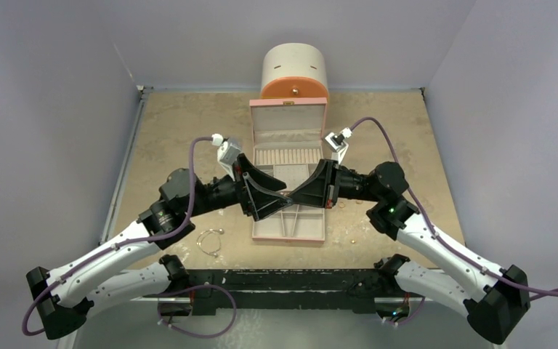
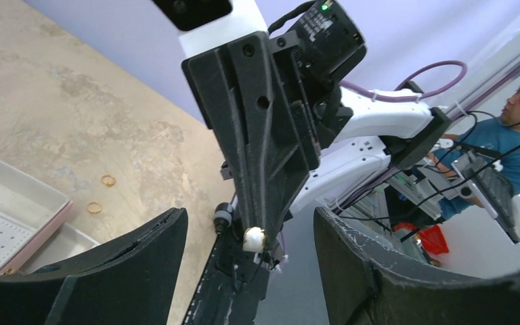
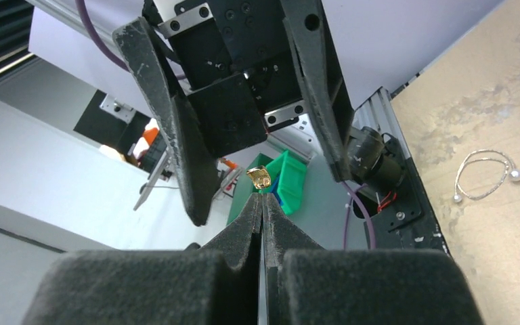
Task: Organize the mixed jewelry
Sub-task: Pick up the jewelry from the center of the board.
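Note:
My right gripper [image 1: 291,195] [image 3: 263,198] is shut on a tiny gold stud [image 3: 260,178], held above the open pink jewelry box [image 1: 288,235]. From the left wrist view the stud's white bead [image 2: 253,238] shows at the right gripper's tip. My left gripper [image 1: 283,198] [image 2: 249,217] is open, with one finger [image 3: 176,135] on each side of that tip and not touching the stud. A thin silvery wire bangle [image 1: 209,241] [image 3: 484,176] lies on the table left of the box. Two small coppery rings [image 2: 108,180] lie on the table right of the box.
A round cream-and-orange drawer cabinet [image 1: 294,69] stands behind the box. The box's lid [image 1: 288,109] stands upright and its white compartments [image 2: 13,203] are open. Walls close in the table at the back and both sides. A tiny gold piece [image 1: 352,240] lies near the front right.

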Tool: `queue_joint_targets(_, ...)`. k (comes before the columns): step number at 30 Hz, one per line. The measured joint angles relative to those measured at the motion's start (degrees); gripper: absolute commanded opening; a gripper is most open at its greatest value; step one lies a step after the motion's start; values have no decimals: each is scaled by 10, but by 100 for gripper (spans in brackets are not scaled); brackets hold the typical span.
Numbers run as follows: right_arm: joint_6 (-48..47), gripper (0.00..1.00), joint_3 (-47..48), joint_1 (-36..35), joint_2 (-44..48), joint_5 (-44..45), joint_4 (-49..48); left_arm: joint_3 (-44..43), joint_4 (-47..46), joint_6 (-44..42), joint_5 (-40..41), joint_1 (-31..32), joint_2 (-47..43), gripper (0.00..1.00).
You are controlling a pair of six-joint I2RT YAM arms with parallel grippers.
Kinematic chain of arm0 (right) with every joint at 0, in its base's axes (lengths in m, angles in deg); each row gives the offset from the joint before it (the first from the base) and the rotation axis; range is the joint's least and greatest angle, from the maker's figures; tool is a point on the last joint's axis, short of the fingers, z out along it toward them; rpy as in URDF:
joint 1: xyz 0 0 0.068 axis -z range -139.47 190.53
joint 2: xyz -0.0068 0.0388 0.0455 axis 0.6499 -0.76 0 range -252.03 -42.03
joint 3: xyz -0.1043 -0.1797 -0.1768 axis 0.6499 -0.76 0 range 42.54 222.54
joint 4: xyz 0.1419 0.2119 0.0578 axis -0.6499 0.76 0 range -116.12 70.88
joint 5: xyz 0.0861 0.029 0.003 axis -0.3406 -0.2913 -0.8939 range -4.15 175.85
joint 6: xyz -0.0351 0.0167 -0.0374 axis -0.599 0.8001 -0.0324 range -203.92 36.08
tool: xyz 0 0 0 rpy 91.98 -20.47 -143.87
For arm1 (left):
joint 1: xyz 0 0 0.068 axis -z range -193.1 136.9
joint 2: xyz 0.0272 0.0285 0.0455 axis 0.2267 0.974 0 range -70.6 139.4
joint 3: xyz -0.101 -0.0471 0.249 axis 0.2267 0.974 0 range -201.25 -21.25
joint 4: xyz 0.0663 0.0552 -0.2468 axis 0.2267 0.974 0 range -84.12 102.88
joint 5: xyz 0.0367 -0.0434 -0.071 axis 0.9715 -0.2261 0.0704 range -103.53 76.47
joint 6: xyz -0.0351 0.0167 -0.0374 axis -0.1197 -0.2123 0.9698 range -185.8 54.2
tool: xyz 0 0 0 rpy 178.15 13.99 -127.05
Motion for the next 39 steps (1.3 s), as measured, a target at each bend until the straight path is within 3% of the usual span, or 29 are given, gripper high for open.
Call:
queue_joint_targets(24, 26, 0, -31, -8, 31, -1, -52, 0, -30, 25, -21, 0, -16, 45)
queue_joint_targets(39, 26, 0, -31, -8, 31, 13, -50, 5, -30, 25, -34, 0, -16, 38)
